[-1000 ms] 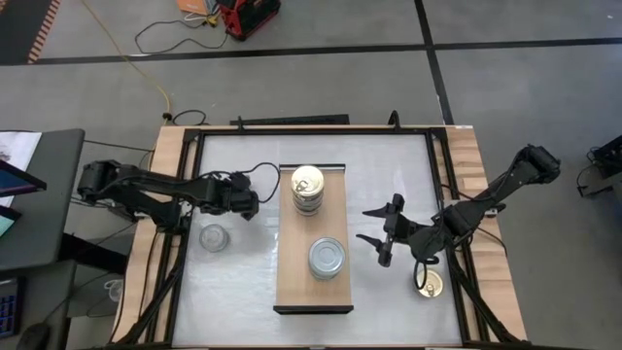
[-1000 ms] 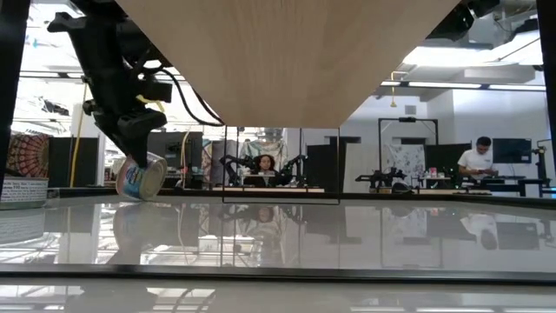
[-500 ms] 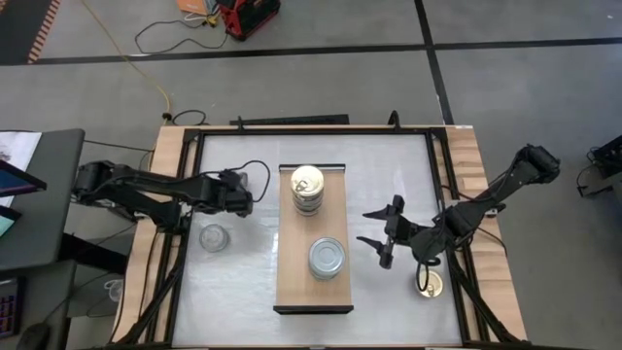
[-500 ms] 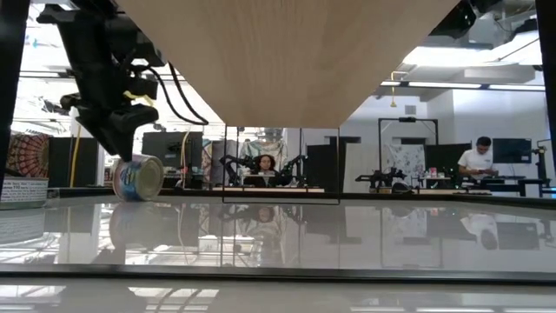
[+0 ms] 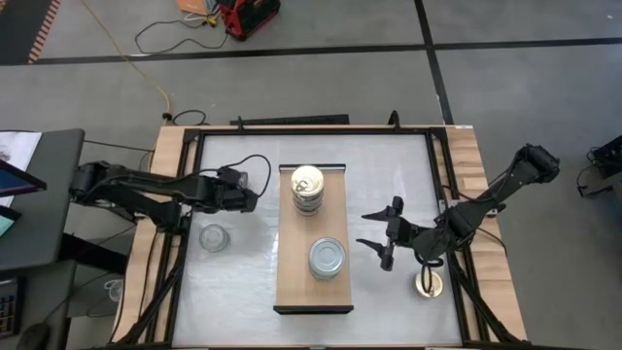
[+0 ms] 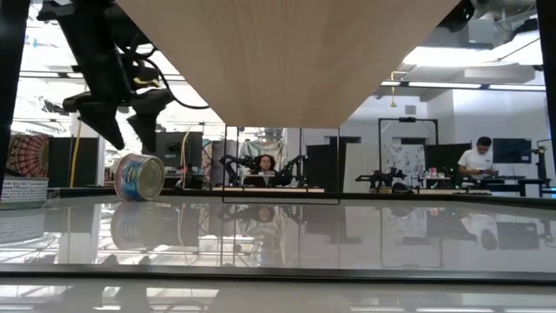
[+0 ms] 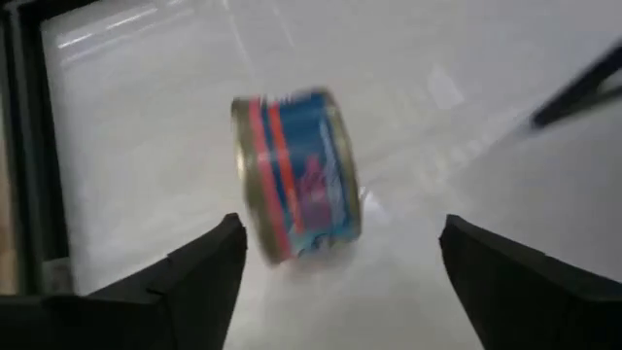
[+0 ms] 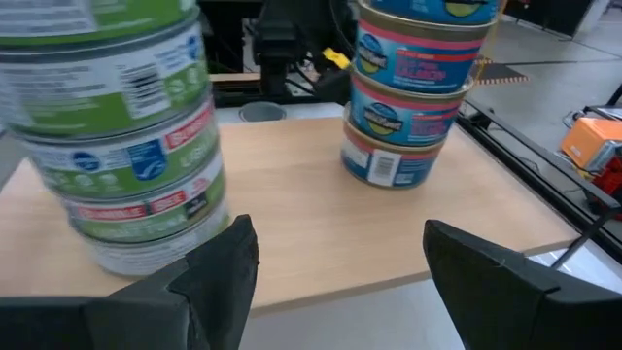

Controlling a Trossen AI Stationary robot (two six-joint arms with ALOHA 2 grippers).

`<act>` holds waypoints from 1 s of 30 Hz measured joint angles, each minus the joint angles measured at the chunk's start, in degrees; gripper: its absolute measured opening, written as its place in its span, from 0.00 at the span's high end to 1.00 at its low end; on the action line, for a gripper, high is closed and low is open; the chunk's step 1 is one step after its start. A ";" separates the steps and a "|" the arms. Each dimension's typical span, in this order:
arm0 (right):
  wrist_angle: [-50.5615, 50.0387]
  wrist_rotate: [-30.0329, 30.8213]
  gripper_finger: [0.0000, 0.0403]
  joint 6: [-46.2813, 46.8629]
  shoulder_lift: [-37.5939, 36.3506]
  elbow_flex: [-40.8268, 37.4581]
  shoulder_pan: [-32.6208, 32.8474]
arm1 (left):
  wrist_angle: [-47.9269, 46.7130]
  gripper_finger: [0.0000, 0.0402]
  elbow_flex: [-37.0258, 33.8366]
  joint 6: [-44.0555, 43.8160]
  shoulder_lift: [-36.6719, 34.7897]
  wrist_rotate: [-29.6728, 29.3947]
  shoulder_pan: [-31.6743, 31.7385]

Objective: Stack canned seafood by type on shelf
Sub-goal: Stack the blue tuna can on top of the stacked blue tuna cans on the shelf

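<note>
**A:** Where is the left gripper?

**B:** Over the white bench, on the left of the long light-wood shelf with dark end trim. Its jaws are spread wide with nothing between them. From the low camera, the two dark fingers hang above a small round tin with a blue and red label, and a gap shows between them and the tin.

**A:** How does that tin lie?

**B:** The low view shows it tipped up on its rim on the bench, clear of the shelf. The left wrist camera shows it tilted too, with its label facing the lens.

**A:** What stands on the shelf?

**B:** Two stacks. The far stack of blue and pink labelled tins with a gold pull-tab lid is upright. The near stack of green and white labelled tins with a plain silver-grey lid stands apart from it on the same board.

**A:** And the right gripper?

**B:** It hovers just right of the shelf with its jaws open and empty. A loose gold-lidded tin sits on the bench near the right edge, partly under that arm.
</note>
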 joint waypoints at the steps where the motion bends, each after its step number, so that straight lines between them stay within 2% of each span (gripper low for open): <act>1: 0.12 0.00 0.22 -0.03 0.00 0.00 0.30 | 0.55 0.17 0.00 -0.81 0.55 -1.05 0.00; 8: 0.95 -0.01 0.22 -0.14 0.00 0.00 1.71 | -0.05 0.14 0.00 -4.80 5.52 -8.65 1.69; 19: 3.19 0.01 0.22 -1.48 0.00 0.00 2.99 | 1.17 0.15 0.00 -4.23 12.47 -10.00 6.05; 23: 3.36 0.02 0.22 -1.48 0.00 0.00 3.67 | 5.32 0.22 0.00 -1.02 13.78 -8.50 6.05; 30: 3.68 0.05 0.22 -1.46 0.00 0.00 4.24 | 5.74 0.44 0.00 -0.05 13.82 -7.92 6.38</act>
